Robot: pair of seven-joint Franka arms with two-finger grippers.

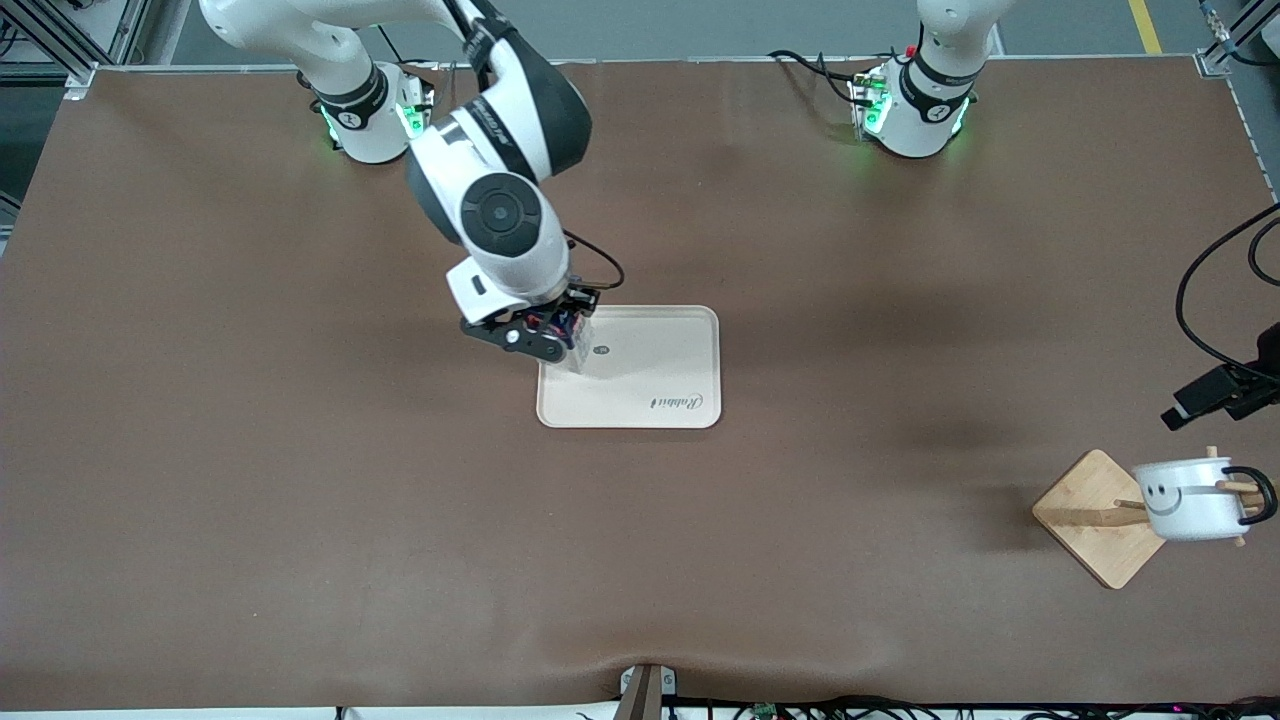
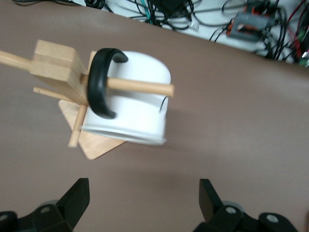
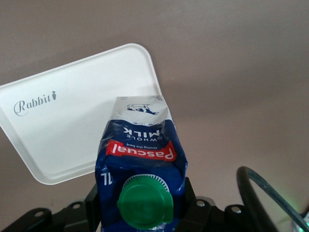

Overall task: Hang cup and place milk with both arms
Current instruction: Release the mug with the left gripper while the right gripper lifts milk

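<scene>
My right gripper [image 1: 555,335] is closed on the milk [image 3: 140,169], its fingers pressed against both sides of the dark-blue carton just beside the round green cap [image 3: 144,203]. I hold it over the corner of the tray [image 1: 650,385] that lies toward my right arm's end of the table [image 1: 250,450] and toward my bases. In the front view the carton is mostly covered by my own wrist; only a pale edge of it shows against the tray. Whether it touches the tray or hangs just above it I cannot tell. The tray is pale, with rounded corners and the word "Rabbit" printed on it.

My left gripper [image 2: 142,203] is wide open and holds nothing; its two black fingertips [image 2: 77,193] stand well apart over bare table, near the cup [image 1: 1190,500]. The cup hangs on the wooden rack [image 1: 1095,515] at my left arm's end of the table, nearer to the front camera than the tray. Its black loop handle [image 2: 100,82] is threaded over one of the rack's wooden pegs [image 2: 140,86], the white body lies on its side, and the smiley face shows in the front view.
</scene>
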